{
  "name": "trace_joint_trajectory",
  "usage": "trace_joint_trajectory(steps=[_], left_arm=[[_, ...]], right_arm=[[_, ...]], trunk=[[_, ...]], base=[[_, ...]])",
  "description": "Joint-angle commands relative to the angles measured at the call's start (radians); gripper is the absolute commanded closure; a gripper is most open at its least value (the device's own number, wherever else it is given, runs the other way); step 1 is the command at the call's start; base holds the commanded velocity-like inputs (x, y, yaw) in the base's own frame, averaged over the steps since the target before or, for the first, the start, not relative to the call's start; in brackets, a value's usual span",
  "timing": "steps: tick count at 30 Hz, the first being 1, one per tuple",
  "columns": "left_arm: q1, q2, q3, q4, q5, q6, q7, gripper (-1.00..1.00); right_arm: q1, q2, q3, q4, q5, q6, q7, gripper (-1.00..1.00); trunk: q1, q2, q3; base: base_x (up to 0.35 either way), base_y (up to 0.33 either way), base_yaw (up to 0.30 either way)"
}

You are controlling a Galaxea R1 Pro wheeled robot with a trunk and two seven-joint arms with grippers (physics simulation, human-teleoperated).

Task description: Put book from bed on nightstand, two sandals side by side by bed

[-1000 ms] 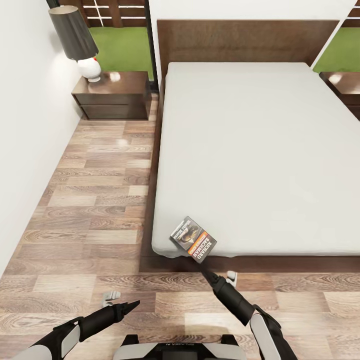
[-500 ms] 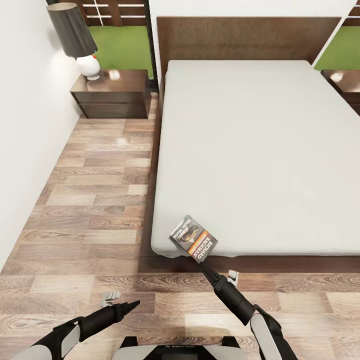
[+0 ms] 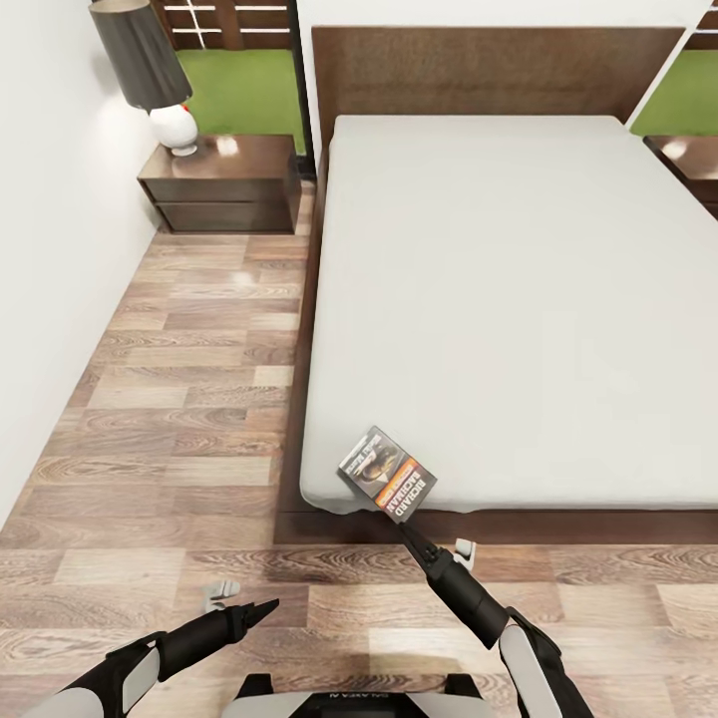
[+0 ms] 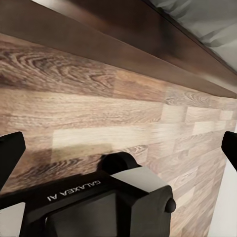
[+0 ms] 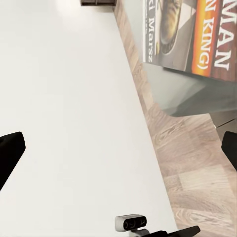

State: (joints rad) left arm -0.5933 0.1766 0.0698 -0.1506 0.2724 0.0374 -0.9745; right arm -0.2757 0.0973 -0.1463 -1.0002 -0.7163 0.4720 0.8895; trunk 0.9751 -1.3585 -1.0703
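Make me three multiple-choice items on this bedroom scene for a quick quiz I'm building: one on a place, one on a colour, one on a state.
1. Where does the book lie?
A. on the mattress's near corner
B. on the nightstand
C. on the floor

2. What colour is the lamp shade?
A. white
B. dark grey
C. blue

3. How does the left tool stand?
A. clamped on the book
C. resting on the mattress
B. low over the floor, holding nothing

Key: 1 A, the head view shows the book at the near corner of the bed. 2 B, the shade is dark above a white base on the nightstand. 3 B, only wood planks lie beyond it.
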Motion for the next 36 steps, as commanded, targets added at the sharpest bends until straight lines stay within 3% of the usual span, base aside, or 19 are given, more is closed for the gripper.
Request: trace_joint_trajectory(steps=[1, 4, 21, 33, 36], left_arm=[[0.000, 0.000, 0.007, 0.000, -0.004, 0.004, -0.004, -1.00], [0.000, 0.000, 0.007, 0.000, -0.004, 0.004, -0.004, -1.00], [0.000, 0.000, 0.007, 0.001, -0.004, 0.004, -0.004, -1.00], [0.000, 0.000, 0.007, 0.000, -0.004, 0.004, -0.004, -1.00], [0.000, 0.000, 0.007, 0.001, -0.004, 0.004, -0.004, -1.00]], right_arm=[[0.000, 0.001, -0.002, 0.000, -0.005, 0.008, 0.002, -1.00], [0.000, 0.001, -0.002, 0.000, -0.005, 0.008, 0.002, -1.00], [0.000, 0.001, -0.003, 0.000, -0.005, 0.008, 0.002, -1.00], [0.000, 0.001, -0.003, 0.000, -0.005, 0.008, 0.002, -1.00], [0.000, 0.001, -0.003, 0.000, -0.005, 0.008, 0.002, -1.00]], trunk=[[0.004, -0.008, -0.004], [0.015, -0.029, -0.013], [0.015, -0.029, -0.013], [0.061, -0.113, -0.051], [0.061, -0.113, -0.051]], base=[[0.000, 0.000, 0.000], [0.000, 0.000, 0.000], [0.000, 0.000, 0.000], [0.000, 0.000, 0.000], [0.000, 0.000, 0.000]])
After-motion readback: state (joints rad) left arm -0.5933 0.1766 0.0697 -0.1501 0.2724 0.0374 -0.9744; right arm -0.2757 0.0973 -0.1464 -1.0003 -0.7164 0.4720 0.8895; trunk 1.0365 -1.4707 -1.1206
